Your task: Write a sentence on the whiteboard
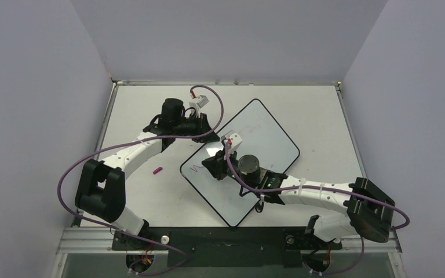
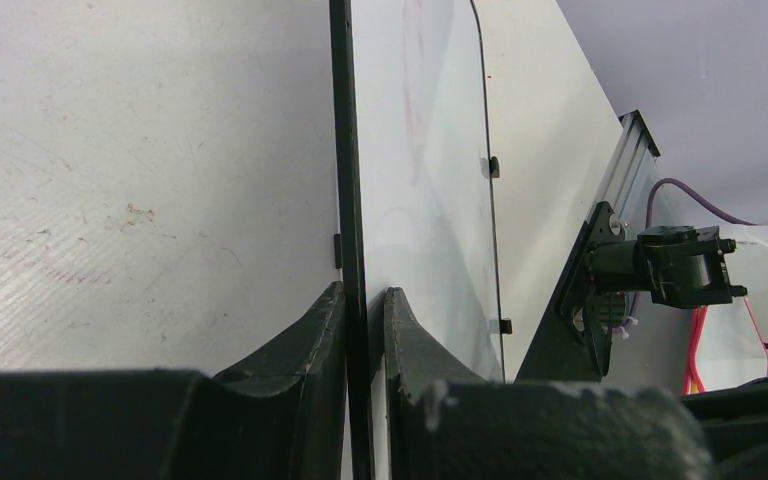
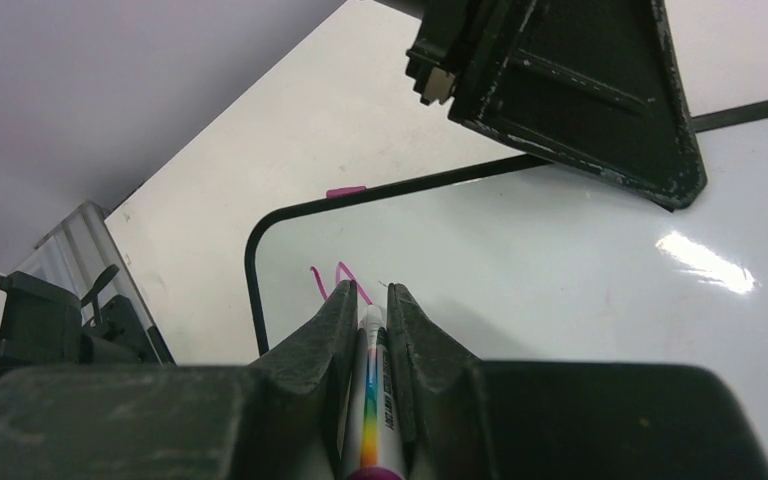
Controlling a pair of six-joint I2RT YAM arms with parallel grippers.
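The whiteboard (image 1: pixel 266 139) is tilted, its far-left side held up off the table (image 1: pixel 145 104), turned so its corners point near, far, left and right. It is in the middle of the table, just ahead of both arm bases.

Your left gripper (image 2: pixel 365 295) is narrowed right down onto the thin black rim on the board's far-left side, one finger on each side of it. That is the right place to hold. The board looks stiff, thin and probably light, and its glossy face gives pads little to grip, so the rim is the only honest handle. On this smooth tabletop it could easily slide or pivot under pen pressure, so treat that pinch as the anchor and don't relax it.

Your right gripper (image 3: pixel 370 295) is clamped on the marker (image 3: pixel 373 400), with the barrel running between the fingers and the tip poking out just past them at the board's left corner. The barrel is slim and smooth, and side load could twist it in the pads, so press lightly and let the tip glide.

Of the sentence (image 3: pixel 318 284) only a couple of pink strokes show, just beyond the tip. I can't tell from the wrist view whether the tip is touching the surface.

A small pink piece, probably the cap (image 1: pixel 157 171), lies on the table left of the board, well clear of it.
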